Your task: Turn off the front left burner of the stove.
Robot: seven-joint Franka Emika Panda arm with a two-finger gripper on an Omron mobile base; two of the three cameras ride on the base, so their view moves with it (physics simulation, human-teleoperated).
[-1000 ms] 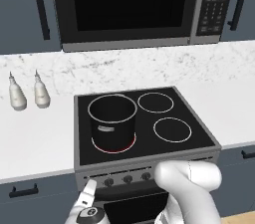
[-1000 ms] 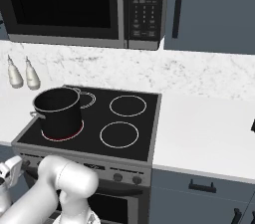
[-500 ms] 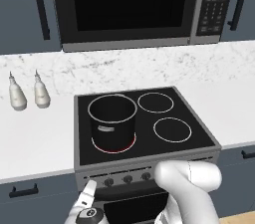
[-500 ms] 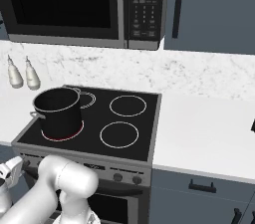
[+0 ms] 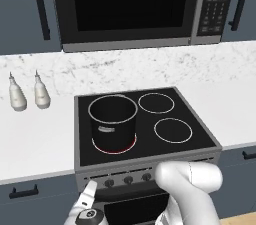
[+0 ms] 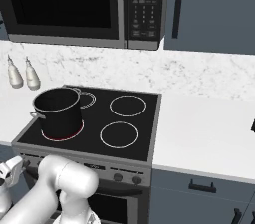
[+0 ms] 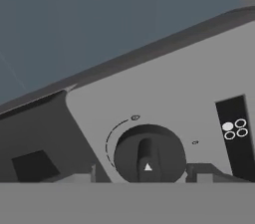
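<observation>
The stove has a black glass top, and its front left burner glows red under a black pot. From the right base the same red ring shows beneath the pot. My gripper hangs low in front of the stove's left end, by the knob row. In the hand view a dark round knob with a white triangle mark sits between my gripper fingers. The jaws are open, one on each side of the knob, with a gap on the left.
Two thin white rings mark the right burners. A black microwave hangs above. Two pale bottles stand on the white counter to the left. A small burner diagram sits right of the knob.
</observation>
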